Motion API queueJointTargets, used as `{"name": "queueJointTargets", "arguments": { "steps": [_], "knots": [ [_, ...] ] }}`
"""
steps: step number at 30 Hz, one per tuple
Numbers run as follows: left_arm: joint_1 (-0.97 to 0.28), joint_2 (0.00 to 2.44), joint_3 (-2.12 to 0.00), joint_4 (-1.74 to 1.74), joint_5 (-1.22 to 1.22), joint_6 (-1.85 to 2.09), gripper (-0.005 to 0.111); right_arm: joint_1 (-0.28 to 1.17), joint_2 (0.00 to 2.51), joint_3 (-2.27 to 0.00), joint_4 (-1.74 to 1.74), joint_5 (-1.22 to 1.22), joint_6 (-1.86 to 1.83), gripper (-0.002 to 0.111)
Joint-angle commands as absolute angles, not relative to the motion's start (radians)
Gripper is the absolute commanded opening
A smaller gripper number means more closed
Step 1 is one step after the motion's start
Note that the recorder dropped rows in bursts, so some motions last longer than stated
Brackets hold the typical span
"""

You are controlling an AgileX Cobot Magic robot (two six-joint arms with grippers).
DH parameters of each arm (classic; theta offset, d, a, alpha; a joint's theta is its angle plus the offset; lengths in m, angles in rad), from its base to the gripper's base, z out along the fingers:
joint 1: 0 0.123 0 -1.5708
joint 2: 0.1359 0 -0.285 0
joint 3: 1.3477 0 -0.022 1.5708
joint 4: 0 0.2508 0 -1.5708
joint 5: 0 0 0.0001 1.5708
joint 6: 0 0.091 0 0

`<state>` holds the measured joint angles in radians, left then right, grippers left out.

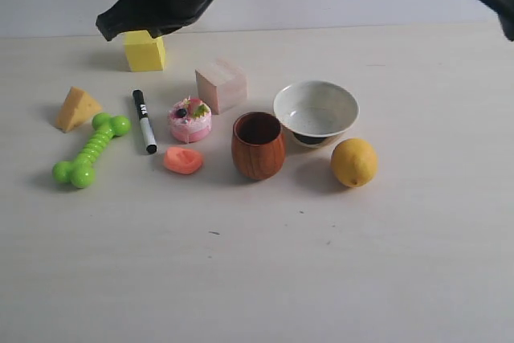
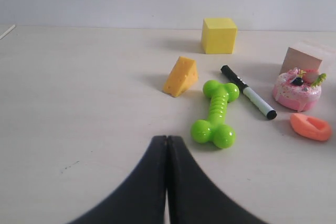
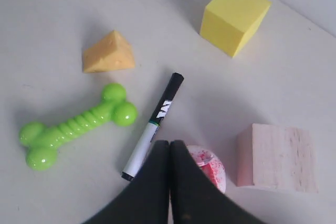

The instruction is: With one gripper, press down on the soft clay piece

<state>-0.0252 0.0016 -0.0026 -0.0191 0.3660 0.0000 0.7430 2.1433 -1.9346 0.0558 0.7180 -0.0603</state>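
The soft clay piece (image 1: 183, 160) is a small salmon-orange lump with a dent in its top. It lies on the table in front of the pink toy cake (image 1: 190, 119) and left of the brown wooden cup (image 1: 259, 146). The left wrist view shows the soft clay piece (image 2: 311, 127) far to one side of my left gripper (image 2: 167, 139), which is shut and empty; this gripper is outside the exterior view. My right gripper (image 1: 108, 28) reaches across high over the back of the table, shut and empty. In its wrist view the right gripper (image 3: 169, 142) covers part of the cake (image 3: 210, 169), and the clay is hidden.
A yellow cube (image 1: 144, 50), a cheese wedge (image 1: 76, 108), a green bone toy (image 1: 90, 150) and a marker (image 1: 144, 121) lie at the left. A pale wooden block (image 1: 221, 84), a white bowl (image 1: 316, 110) and a lemon (image 1: 354, 162) sit to the right.
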Motion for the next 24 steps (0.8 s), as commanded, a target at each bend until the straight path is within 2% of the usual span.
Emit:
{"name": "queueJointTargets", "arguments": {
  "steps": [1, 14, 24],
  "knots": [
    [-0.031, 0.0, 0.0, -0.025, 0.355, 0.005, 0.0, 0.744, 2.056, -1.79, 0.05, 0.616, -0.056, 0.0],
    [-0.031, 0.0, 0.0, -0.025, 0.355, 0.005, 0.0, 0.612, 1.652, -1.393, 0.037, 0.471, -0.023, 0.0],
    [-0.031, 0.0, 0.0, -0.025, 0.355, 0.005, 0.0, 0.569, 1.284, -1.088, -0.269, 0.426, 0.292, 0.0]
  ]
}}
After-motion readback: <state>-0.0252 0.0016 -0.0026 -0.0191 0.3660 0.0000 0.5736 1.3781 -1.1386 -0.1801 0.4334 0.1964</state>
